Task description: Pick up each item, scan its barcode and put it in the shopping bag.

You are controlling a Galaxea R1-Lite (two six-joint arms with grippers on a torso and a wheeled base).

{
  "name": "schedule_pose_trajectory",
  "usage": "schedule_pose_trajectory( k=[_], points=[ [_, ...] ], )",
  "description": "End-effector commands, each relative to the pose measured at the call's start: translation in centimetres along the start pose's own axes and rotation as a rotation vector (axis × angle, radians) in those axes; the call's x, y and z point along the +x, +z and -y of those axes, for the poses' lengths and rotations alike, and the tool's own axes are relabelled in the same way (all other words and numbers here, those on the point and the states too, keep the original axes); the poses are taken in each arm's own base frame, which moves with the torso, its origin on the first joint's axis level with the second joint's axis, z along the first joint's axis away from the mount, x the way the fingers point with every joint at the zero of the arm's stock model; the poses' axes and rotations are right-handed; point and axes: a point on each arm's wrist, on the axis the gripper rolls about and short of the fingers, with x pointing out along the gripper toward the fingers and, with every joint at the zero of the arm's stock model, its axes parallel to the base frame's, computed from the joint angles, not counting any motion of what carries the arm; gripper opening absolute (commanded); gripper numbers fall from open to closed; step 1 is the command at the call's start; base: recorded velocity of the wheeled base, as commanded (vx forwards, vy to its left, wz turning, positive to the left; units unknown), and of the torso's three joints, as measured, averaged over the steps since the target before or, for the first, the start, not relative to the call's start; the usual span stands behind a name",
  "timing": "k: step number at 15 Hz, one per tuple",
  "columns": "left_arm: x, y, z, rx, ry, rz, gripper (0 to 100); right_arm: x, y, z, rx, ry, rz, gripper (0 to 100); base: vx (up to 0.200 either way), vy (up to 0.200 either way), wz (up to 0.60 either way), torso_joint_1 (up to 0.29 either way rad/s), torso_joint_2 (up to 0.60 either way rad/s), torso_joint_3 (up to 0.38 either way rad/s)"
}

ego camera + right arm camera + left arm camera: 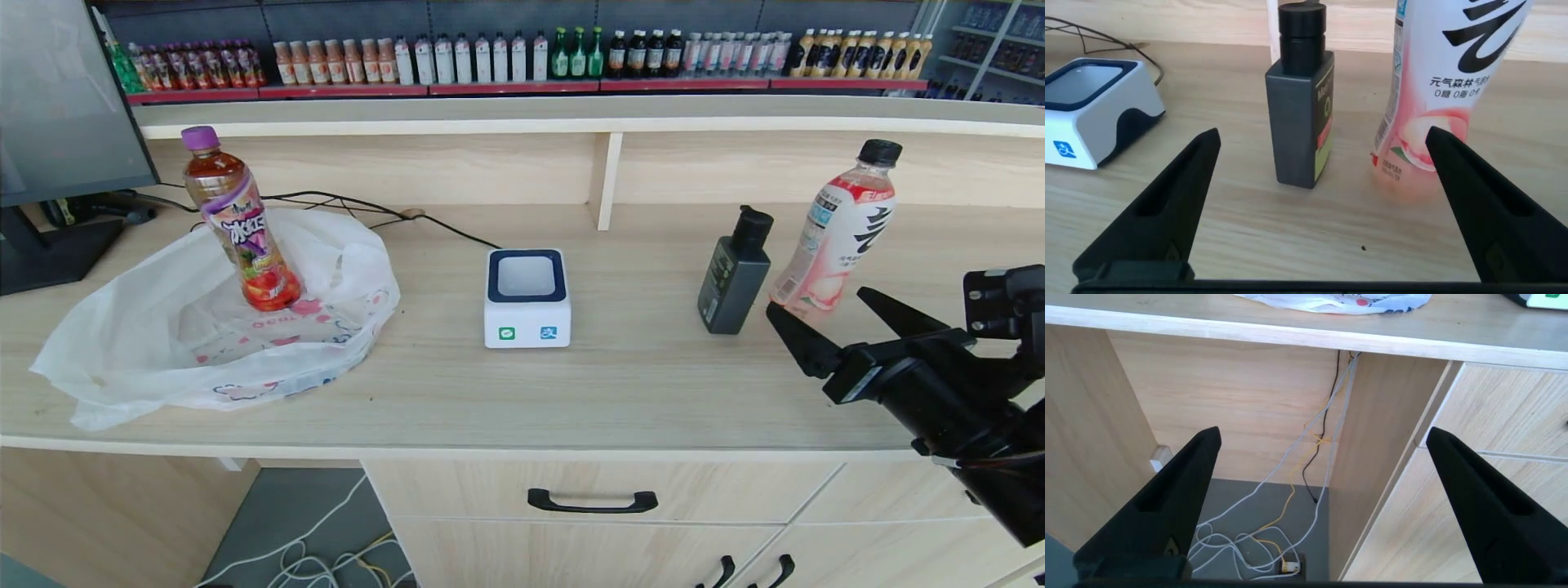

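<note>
A: State of the right claw (819,300)?

B: Jaws spread wide, nothing between them. It sits low over the counter (637,384). The left claw (1323,433) is equally wide open and empty, hanging below the counter's front edge.

A: Items relative to the right claw?

B: The dark bottle (733,278) stands upright just ahead of the gap, toward the finger on the robot's left. The pink drink bottle (837,233) stands just beside it, toward the other finger. They are close together but apart. The scanner (526,298) lies well off to the claw's left, and the shopping bag (163,343) lies farther that way. A tea bottle (241,220) already stands on the bag.

A: How will the dark bottle handle?

B: It looks stiff and flat-sided, probably of middling weight, with a matte skin that should not slip much. I would close across the flat faces at mid-body, below the narrow cap, keeping the label side free for the scanner.

A: And the pink one?

B: It appears to be thin clear plastic, full, so likely heavier and top-tall. The glossy sleeve may slide and the wall may dent under squeeze. I would grip the lower-middle body, firmly but not hard.

A: Any risk?

B: With the bottles this close, a finger going round one could nudge the other over.
</note>
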Motion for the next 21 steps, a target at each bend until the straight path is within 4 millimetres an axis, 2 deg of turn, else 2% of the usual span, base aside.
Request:
schedule_pose_trajectory(
  k=[1,7,12,16,21],
  points=[
    [0.0,0.0,0.0,0.0,0.001,0.0,100,0.9,-0.5,-0.1,-0.002,0.003,-0.009,100,0.0,0.0,0.0,0.0,0.0,0.0],
    [0.0,0.0,0.0,0.0,0.001,0.0,100,2.5,-1.1,-0.3,-0.001,0.003,-0.014,100,0.0,0.0,0.0,0.0,0.0,0.0],
    [0.0,0.0,0.0,0.0,0.001,0.0,100,4.0,-1.7,-1.5,0.009,0.044,-0.014,100,0.0,0.0,0.0,0.0,0.0,0.0],
    [0.0,0.0,0.0,0.0,0.0,0.0,100,6.4,-2.5,-2.1,0.013,0.04,-0.003,100,0.0,0.0,0.0,0.0,0.0,0.0],
    [0.0,0.0,0.0,0.0,0.0,0.0,100,8.2,-3.4,-2.5,0.018,-0.008,-0.002,100,0.0,0.0,0.0,0.0,0.0,0.0]
  ],
)
